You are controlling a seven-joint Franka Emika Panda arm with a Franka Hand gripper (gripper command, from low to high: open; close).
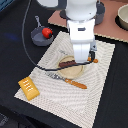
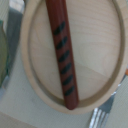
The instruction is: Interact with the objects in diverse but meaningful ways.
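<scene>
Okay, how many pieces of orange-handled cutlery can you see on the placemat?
2: a fork lying in front of the round plate, and a second orange handle at the plate's far side, mostly hidden behind the arm. More may be hidden.

Brown sausage [image 2: 62, 52] with dark stripes flat on plate; tomato [image 1: 47, 32] in grey pan [image 1: 39, 35]; bread loaf [image 1: 28, 87] on mat.

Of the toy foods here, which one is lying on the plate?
The sausage, brown with dark grill marks. The tomato sits in the pan; the bread lies on the mat's corner.
</scene>
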